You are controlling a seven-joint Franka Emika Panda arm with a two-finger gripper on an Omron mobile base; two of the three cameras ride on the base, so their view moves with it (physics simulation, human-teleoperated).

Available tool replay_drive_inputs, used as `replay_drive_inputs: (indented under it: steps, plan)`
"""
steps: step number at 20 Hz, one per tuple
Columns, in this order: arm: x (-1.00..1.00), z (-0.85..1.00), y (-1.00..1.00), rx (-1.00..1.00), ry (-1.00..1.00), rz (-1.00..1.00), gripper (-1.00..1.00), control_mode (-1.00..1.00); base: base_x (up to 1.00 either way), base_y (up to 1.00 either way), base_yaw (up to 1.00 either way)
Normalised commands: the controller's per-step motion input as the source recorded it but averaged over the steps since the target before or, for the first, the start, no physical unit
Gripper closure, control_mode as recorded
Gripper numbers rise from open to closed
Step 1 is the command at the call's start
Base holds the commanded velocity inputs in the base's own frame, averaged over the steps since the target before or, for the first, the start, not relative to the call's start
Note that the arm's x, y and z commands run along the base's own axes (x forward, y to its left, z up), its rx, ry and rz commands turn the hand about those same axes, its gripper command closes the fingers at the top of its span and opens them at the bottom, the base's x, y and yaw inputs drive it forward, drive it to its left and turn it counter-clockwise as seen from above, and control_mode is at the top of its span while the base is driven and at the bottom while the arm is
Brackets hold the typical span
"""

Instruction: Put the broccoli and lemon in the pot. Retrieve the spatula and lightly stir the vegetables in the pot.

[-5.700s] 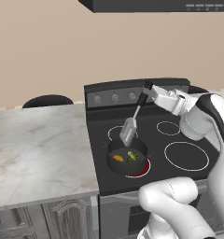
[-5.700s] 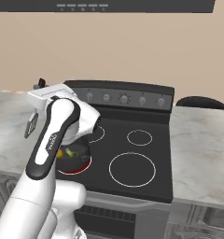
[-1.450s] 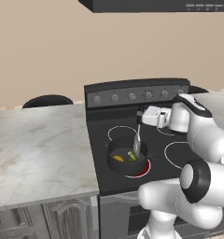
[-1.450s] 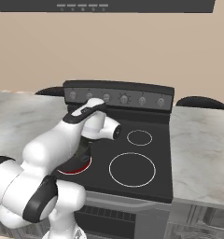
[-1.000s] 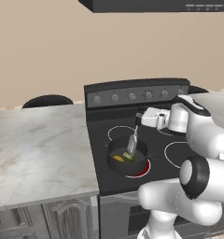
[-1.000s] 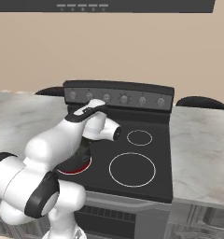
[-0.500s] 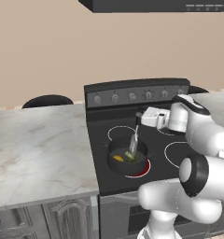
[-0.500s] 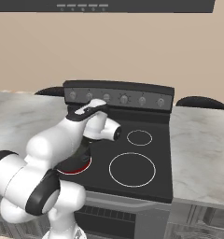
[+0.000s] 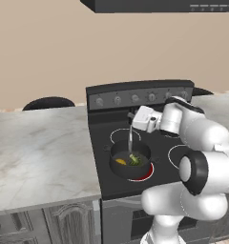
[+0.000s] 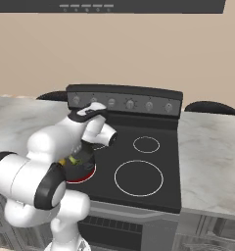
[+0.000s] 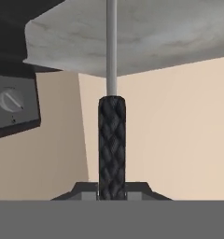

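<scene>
The dark pot (image 9: 130,167) sits on the stove's front left burner, which glows red. Inside it lie the yellow-orange lemon (image 9: 120,162) and the green broccoli (image 9: 134,159). My gripper (image 9: 132,116) hangs above the pot's back rim, shut on the spatula (image 9: 130,137), which points nearly straight down into the pot. In the hand view the spatula's black handle (image 11: 112,144) stands between my fingertips, the gripper (image 11: 112,190) shut on it, and the grey shaft runs away from it. From the right base view my arm covers most of the pot (image 10: 85,158).
The black stove (image 10: 153,147) has three other burners, unlit, and a knob panel (image 9: 135,97) at the back. Marble counters lie to its left (image 9: 40,147) and right (image 10: 212,157). A range hood (image 9: 159,5) hangs overhead.
The spatula has swung from a slant toward the pot's left side to nearly upright, with its blade still in the pot. The hand has shifted left.
</scene>
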Motion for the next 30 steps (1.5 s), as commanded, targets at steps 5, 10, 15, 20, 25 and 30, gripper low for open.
replay_drive_inputs:
  steps: [5, 10, 15, 20, 25, 30]
  plan:
    - [0.05, -0.01, 0.50, 0.04, -0.10, 0.00, 1.00, -1.00, 0.00, 0.00, 0.00]
    - [-0.07, -0.06, 0.37, 0.07, 0.00, 0.00, 1.00, -1.00, 0.00, 0.00, 0.00]
    - [-0.30, -0.02, 0.20, 0.10, 0.03, 0.00, 1.00, -1.00, 0.00, 0.00, 0.00]
    - [-0.42, -0.03, -0.01, 0.05, 0.09, 0.00, 1.00, -1.00, 0.00, 0.00, 0.00]
    - [-0.18, -0.01, -0.25, 0.00, 0.00, 0.00, 1.00, -1.00, 0.00, 0.00, 0.00]
    - [0.01, 0.00, -0.26, 0.00, 0.00, 0.00, 1.00, -1.00, 0.00, 0.00, 0.00]
